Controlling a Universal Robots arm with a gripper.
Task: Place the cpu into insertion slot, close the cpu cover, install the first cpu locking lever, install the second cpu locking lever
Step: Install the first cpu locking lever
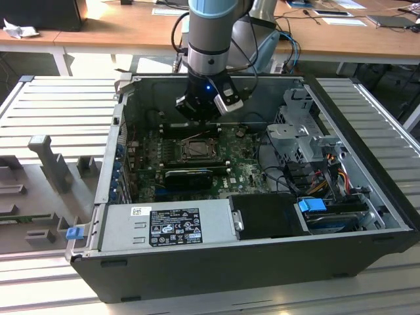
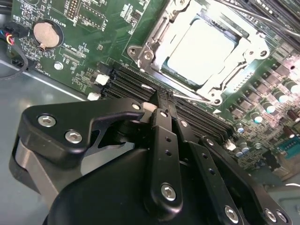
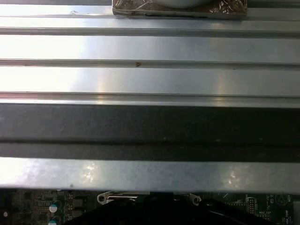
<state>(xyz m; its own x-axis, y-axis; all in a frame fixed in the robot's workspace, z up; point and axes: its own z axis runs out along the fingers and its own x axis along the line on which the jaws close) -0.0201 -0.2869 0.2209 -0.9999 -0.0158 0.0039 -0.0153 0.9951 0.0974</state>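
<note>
The cpu (image 1: 196,150) sits in the insertion slot (image 1: 197,139) on the green board inside the open computer case (image 1: 367,197), in the exterior view; the end effector (image 1: 205,111) hangs just above and behind it, toward the case's back wall.

In the second wrist view, the cpu (image 2: 200,50) lies flat under the cpu cover (image 2: 154,40), just beyond the end effector (image 2: 162,101), whose fingers are clenched together, grasping nothing visible.

The first wrist view offers ribbed metal (image 3: 150,79).
</note>
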